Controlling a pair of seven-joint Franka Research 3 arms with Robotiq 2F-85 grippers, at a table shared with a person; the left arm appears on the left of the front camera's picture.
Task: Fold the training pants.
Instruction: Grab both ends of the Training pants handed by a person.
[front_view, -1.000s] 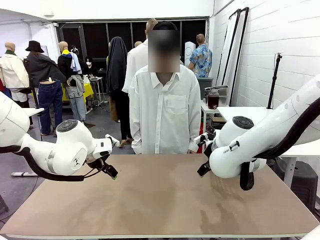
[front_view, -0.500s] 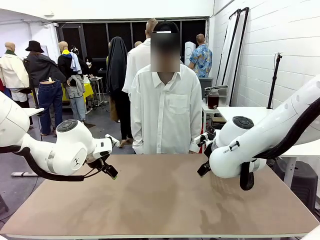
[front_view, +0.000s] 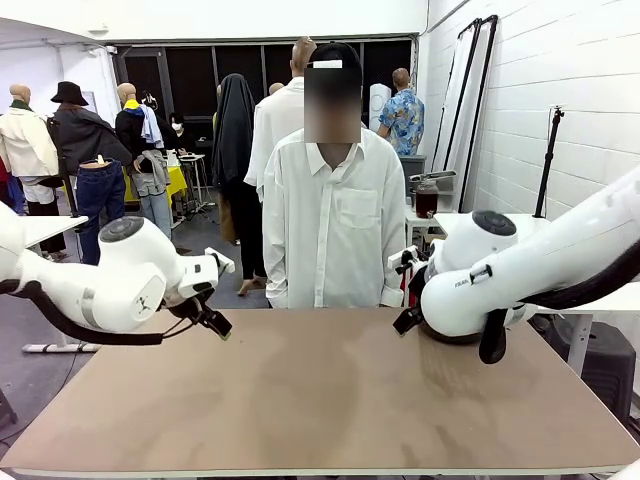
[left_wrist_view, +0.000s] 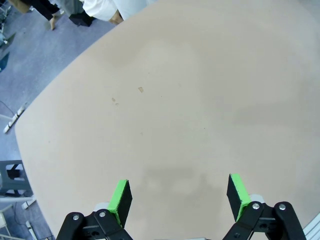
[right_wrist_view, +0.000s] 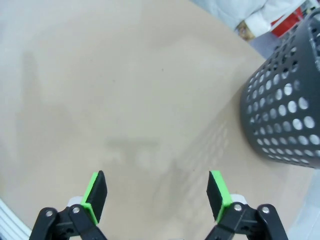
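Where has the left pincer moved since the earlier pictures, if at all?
Yes: the left pincer rose but barely moved sideways, its tips now higher above the table.

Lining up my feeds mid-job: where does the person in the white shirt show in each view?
Front view: the person stands centre, behind the table.
Left wrist view: white shirt at the top edge, left of centre.
Right wrist view: white sleeve at top right, above the grey basket.
Shared landmark: the table's far edge, right in front of the person.
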